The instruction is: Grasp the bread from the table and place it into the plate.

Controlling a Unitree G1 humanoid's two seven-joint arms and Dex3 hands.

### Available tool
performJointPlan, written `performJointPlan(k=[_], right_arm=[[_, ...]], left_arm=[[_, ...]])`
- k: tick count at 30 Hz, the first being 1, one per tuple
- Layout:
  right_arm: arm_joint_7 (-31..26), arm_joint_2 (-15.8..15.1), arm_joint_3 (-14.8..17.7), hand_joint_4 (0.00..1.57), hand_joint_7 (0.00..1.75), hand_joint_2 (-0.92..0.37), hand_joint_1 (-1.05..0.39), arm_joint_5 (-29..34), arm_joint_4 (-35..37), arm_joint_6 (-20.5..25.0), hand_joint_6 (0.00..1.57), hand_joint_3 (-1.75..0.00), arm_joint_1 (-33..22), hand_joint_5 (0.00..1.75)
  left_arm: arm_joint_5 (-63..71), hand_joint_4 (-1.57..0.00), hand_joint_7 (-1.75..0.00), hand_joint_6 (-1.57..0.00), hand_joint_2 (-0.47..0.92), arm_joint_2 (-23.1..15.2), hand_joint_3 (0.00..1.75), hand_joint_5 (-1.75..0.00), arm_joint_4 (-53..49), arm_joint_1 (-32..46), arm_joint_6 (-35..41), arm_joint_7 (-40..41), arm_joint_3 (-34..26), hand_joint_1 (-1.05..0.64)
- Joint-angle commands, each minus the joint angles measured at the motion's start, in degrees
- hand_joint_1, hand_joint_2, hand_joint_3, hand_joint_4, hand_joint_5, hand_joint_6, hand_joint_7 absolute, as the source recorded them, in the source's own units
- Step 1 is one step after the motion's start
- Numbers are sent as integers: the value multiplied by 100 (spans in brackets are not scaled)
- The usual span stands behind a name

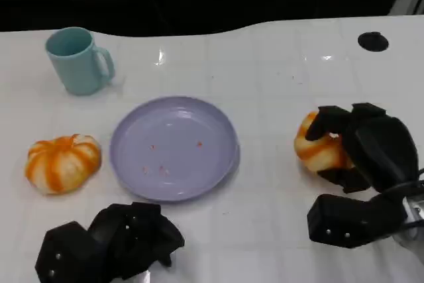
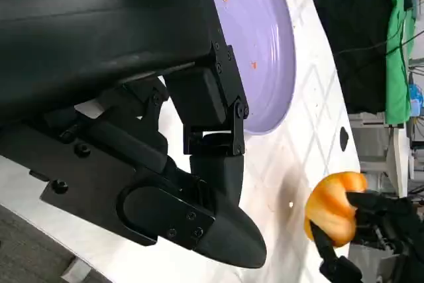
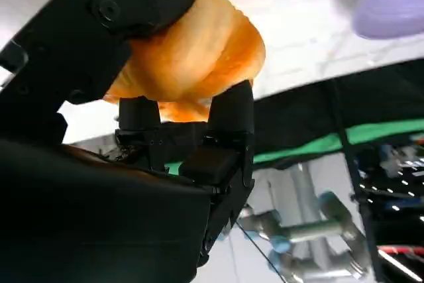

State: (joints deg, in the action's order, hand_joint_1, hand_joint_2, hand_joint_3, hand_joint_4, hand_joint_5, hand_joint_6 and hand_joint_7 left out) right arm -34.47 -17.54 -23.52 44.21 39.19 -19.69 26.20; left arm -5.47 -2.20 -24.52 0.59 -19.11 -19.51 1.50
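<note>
Bread [image 1: 317,151], an orange-and-white bun, is held just above the right side of the white table [image 1: 278,84], well apart from the lavender plate [image 1: 173,147], with the right hand [image 1: 361,147] wrapped around it, fingers [image 3: 147,4] pressed on its top and underside. Near the table's front edge the left hand [image 1: 116,240] rests with fingers curled in, holding nothing. A second orange-striped bun [image 1: 63,162] lies left of the plate, and a teal mug [image 1: 78,61] stands behind it.
</note>
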Motion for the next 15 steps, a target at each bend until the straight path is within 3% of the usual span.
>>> performJointPlan(k=[1, 7, 15], right_arm=[[56, 82, -10, 97, 154, -31, 1, -66, -421, -153, 85, -123, -13, 175], [196, 501, -114, 102, 155, -16, 4, -135, -550, -471, 89, -145, 134, 175], [522, 1119, -237, 101, 159, -21, 4, -283, -168, -673, 85, -142, 592, 175]], left_arm=[[47, -87, -76, -129, 84, -72, 0, -152, -133, -11, -21, 63, -40, -104], [53, -88, -75, -130, 84, -59, 0, -153, -199, -26, -95, 54, -28, -104], [49, -88, -75, -131, 83, -26, 0, -154, -197, -14, -84, 40, 3, -105]])
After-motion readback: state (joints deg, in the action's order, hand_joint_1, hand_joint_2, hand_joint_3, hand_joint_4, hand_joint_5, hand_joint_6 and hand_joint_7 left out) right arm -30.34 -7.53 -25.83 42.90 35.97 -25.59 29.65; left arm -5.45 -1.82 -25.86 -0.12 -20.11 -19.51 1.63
